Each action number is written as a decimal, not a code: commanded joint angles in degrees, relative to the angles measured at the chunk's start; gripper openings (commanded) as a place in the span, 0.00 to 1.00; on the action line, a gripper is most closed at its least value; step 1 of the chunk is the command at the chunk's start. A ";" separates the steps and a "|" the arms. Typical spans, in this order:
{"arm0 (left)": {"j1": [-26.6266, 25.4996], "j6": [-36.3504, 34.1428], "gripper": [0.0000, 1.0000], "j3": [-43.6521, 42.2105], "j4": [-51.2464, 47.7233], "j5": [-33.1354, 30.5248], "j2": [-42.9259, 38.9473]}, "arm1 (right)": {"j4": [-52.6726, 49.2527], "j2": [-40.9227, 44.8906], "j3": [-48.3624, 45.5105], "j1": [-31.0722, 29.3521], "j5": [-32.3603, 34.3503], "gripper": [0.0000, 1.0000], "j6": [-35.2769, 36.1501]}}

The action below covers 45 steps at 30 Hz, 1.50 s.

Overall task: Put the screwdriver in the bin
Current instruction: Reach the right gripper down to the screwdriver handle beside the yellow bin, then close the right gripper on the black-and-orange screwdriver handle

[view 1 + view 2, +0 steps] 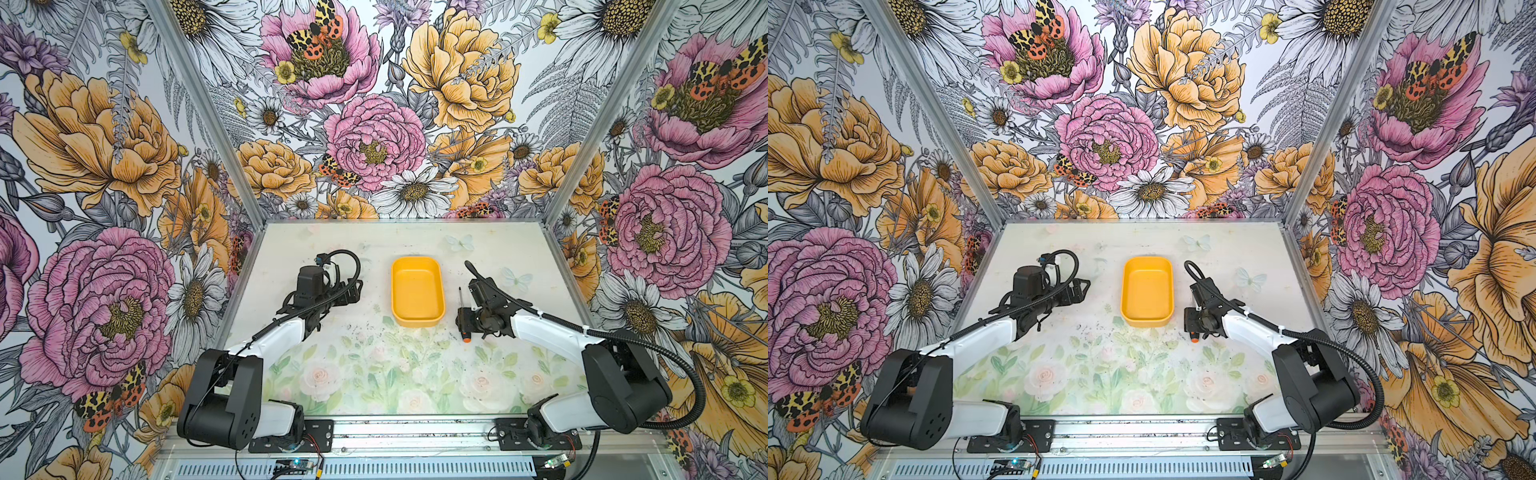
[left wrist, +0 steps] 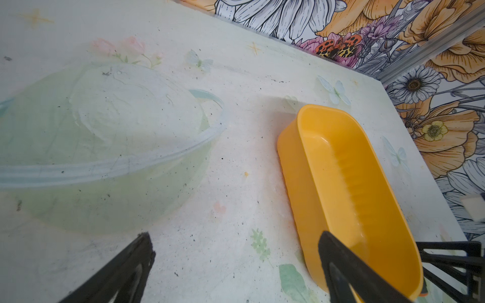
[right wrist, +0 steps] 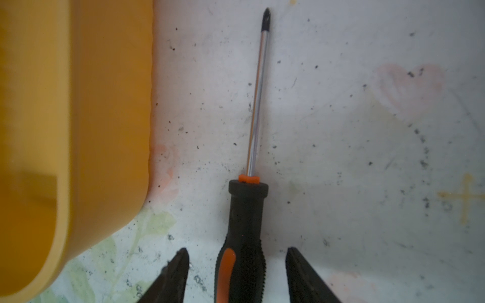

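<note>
Right wrist view: right gripper (image 3: 236, 251) straddles the screwdriver (image 3: 245, 210) handle, jaws apart, gaps both sides.
It lies on the table (image 3: 341, 131) just right of the bin (image 3: 78, 118), tip pointing far. In a top view the gripper hides its handle; the orange end cap (image 1: 1194, 339) shows. Left gripper (image 2: 235, 236), spread wide, is left of the bin.

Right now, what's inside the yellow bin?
Nothing. The bin shows a bare floor in both top views, no part covered. The screwdriver lies outside, beside its wall.
</note>
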<state>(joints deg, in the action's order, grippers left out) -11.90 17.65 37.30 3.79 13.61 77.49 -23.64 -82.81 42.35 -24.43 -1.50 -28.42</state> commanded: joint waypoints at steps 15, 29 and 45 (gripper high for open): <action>-0.67 0.23 0.99 0.34 -1.77 -0.50 -1.38 | -1.02 -5.34 1.55 -0.98 3.43 0.51 -0.71; -0.75 0.12 0.99 0.14 -1.92 -0.59 -1.46 | -0.89 -8.19 2.26 -0.98 2.09 0.29 -0.62; -0.76 -0.14 0.99 1.11 -3.25 0.13 -1.29 | -1.03 -0.22 1.82 6.80 -8.58 0.00 -1.49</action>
<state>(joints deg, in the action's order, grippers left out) -12.25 17.65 37.30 0.99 13.61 77.25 -24.47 -87.33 44.56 -19.62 -6.76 -29.12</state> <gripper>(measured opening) 0.987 0.318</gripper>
